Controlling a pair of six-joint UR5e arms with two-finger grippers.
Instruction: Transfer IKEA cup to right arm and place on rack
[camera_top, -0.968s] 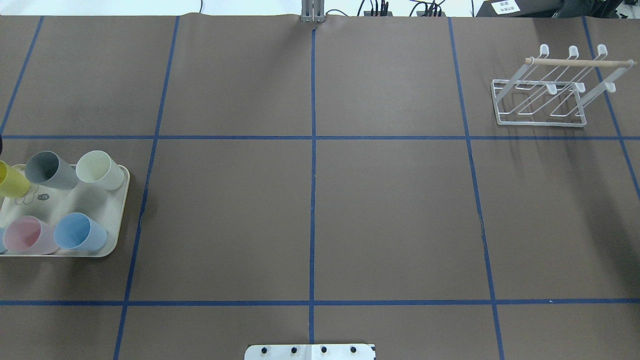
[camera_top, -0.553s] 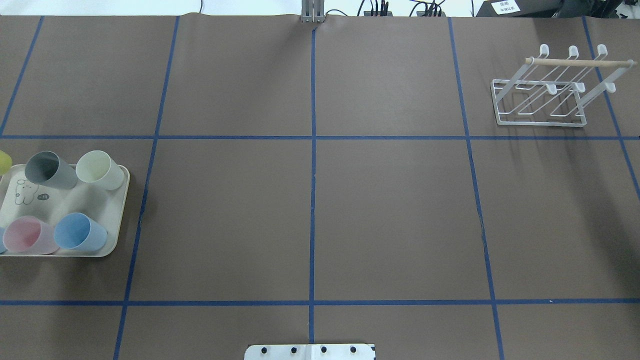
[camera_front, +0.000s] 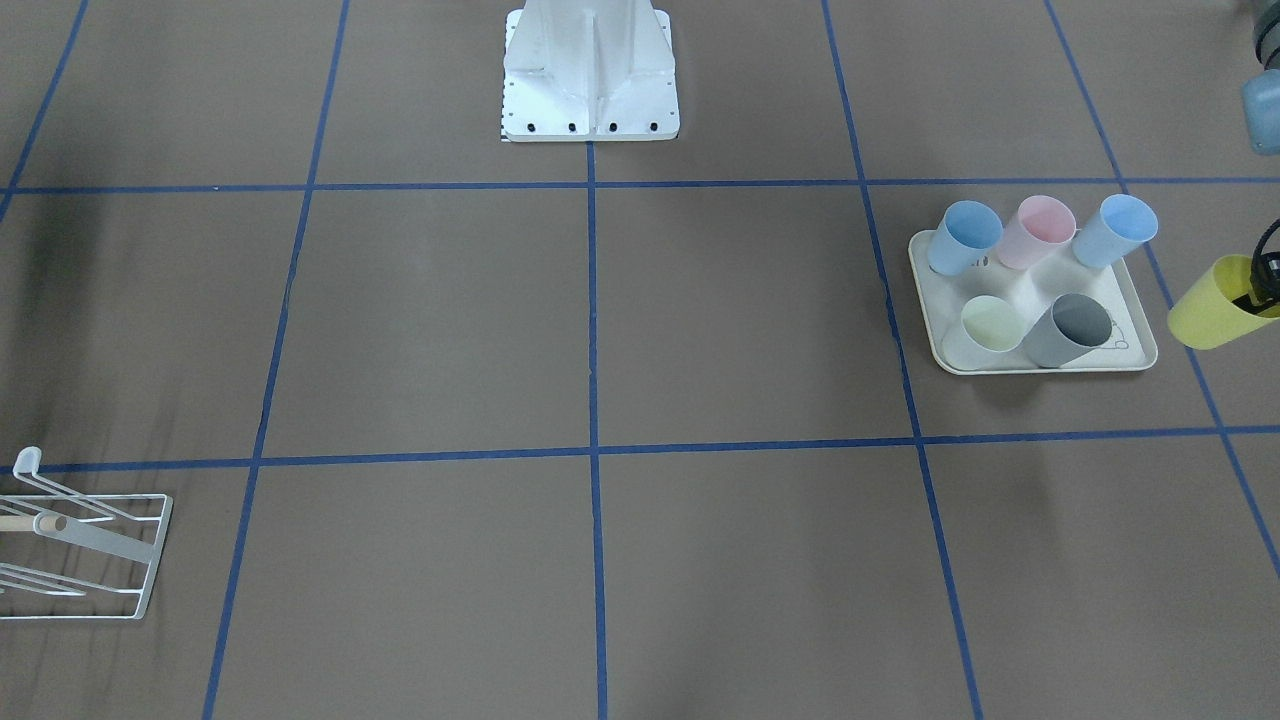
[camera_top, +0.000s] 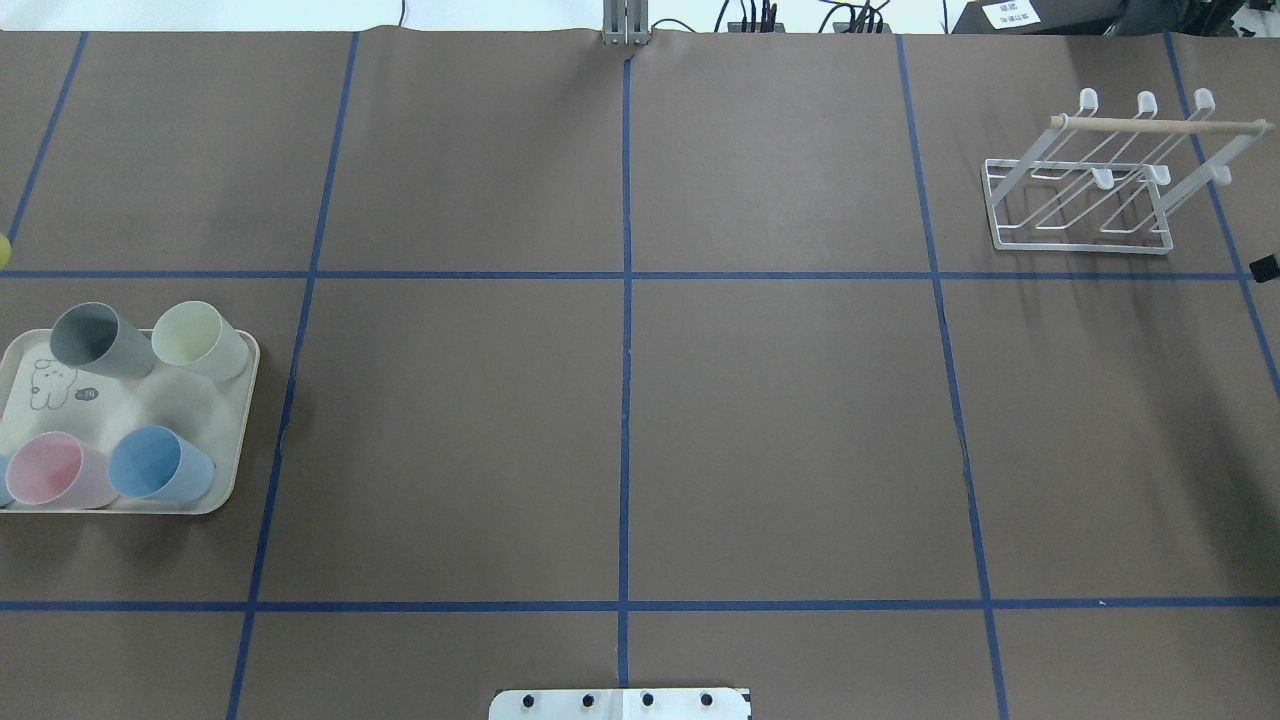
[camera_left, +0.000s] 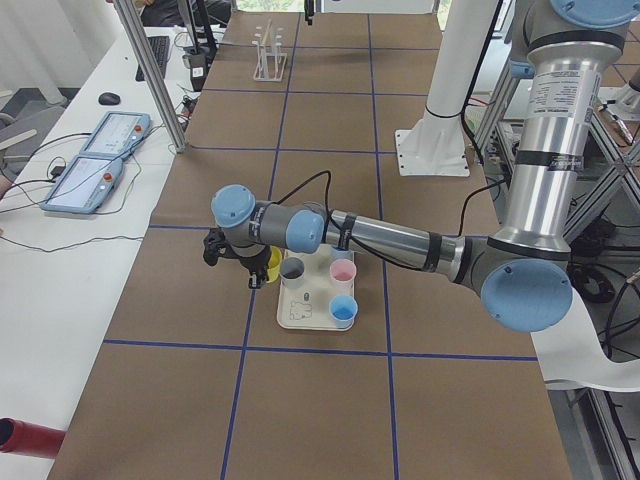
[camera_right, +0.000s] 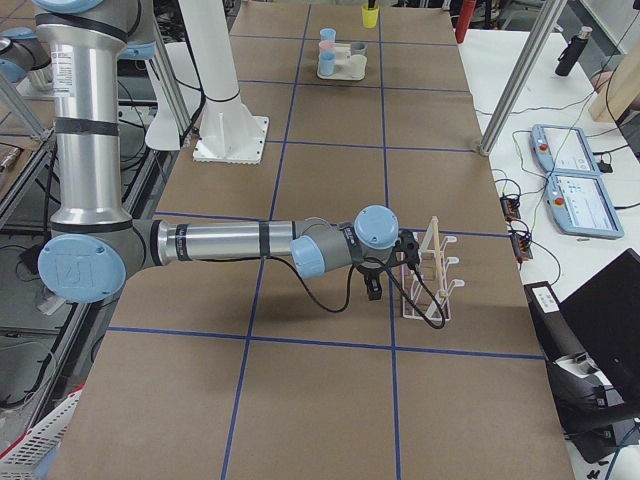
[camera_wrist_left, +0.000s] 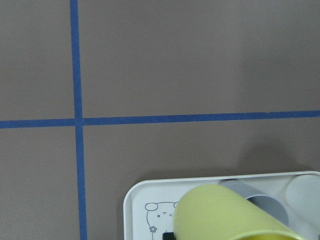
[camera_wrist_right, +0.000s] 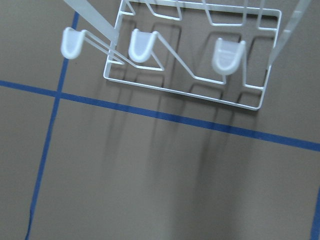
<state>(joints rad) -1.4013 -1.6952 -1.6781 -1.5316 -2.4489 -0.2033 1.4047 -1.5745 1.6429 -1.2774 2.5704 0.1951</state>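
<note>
Handover time, basically. Yellow IKEA cup is up in the air over the left part of the table, just beside the tray. It's tipped on its side in the left claw, which looks pinched closed on the rim end. Right claw hangs by the rack near the far right corner; can't tell if it's open (its wrist cam shows only prongs). Cup looks like light thin plastic, smooth and tapered, so I'd guess it slips or squashes easily. Right claw should take the bare base end, gently.
</note>
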